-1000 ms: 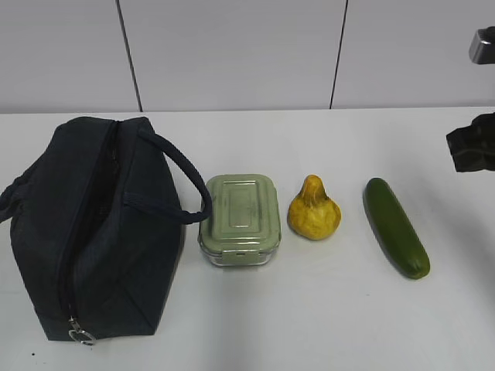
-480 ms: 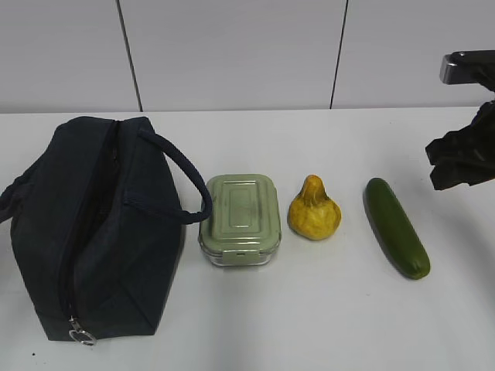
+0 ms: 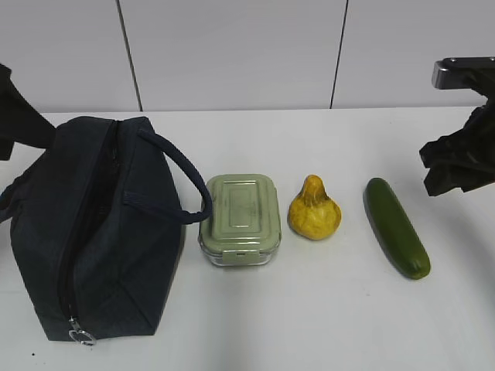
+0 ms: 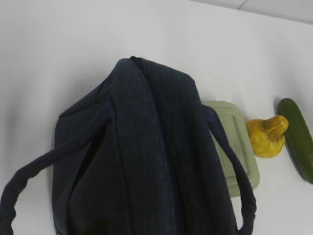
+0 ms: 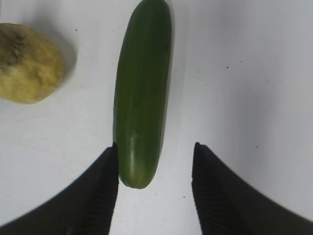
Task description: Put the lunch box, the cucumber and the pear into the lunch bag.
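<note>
- Four items sit in a row on a white table (image 3: 309,325): one dark navy lunch bag (image 3: 93,232) at far left, then one lunch box (image 3: 240,219), one pear (image 3: 313,209) and one cucumber (image 3: 396,226).
- The lunch bag lies well inside the table's left edge, its zipper run facing up with the ring pull at the near end; two loop handles flank it, one arching to touch the lunch box's left side.
- The lunch box, its sage-green lid on, stands just beside the bag; the pear stands apart to its right, and the cucumber lies apart again, angled toward the near right.
- Bare table spreads in front of the row and behind it to the wall panels, with more room right of the cucumber.
- The right gripper (image 5: 155,161) hangs above the table to the right of the cucumber, its two fingers (image 5: 100,196) spread apart and empty, both well clear of the cucumber.
- The left arm (image 3: 17,116) shows only at the exterior view's left edge above the bag; its wrist view shows no fingers, so whether the left gripper is apart or together cannot be told.
</note>
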`<state>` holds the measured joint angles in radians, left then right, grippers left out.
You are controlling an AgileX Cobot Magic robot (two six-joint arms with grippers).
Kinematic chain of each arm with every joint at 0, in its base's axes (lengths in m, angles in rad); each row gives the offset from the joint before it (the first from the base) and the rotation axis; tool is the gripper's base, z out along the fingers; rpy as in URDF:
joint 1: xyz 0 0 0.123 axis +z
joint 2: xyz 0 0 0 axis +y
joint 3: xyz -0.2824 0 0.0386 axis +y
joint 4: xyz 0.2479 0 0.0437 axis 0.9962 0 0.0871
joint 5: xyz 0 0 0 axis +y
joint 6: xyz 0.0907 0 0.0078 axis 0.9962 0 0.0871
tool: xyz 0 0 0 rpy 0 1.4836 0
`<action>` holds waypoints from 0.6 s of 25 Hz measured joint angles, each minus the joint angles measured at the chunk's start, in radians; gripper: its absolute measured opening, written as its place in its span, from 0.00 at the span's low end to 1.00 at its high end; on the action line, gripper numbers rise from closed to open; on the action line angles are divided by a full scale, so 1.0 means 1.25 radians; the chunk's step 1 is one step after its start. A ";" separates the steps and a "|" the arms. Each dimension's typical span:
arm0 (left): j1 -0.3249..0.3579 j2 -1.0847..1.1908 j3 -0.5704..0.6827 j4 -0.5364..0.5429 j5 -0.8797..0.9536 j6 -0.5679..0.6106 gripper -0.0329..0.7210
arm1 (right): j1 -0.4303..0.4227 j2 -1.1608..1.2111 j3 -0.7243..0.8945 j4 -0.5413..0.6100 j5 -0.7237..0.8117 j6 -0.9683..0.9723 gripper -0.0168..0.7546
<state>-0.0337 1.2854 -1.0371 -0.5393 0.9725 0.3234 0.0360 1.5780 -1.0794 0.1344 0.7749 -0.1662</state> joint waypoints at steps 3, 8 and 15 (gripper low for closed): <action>0.000 0.025 0.000 0.003 0.009 0.001 0.60 | 0.000 0.002 0.000 0.001 0.002 0.000 0.53; 0.000 0.062 0.000 0.004 0.021 0.001 0.60 | 0.000 0.002 0.000 0.006 0.002 -0.002 0.53; 0.000 0.099 0.000 0.007 0.022 0.001 0.58 | 0.000 0.002 0.000 0.031 0.002 -0.014 0.53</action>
<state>-0.0337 1.4096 -1.0371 -0.5301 1.0001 0.3243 0.0360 1.5801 -1.0794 0.1727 0.7770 -0.1841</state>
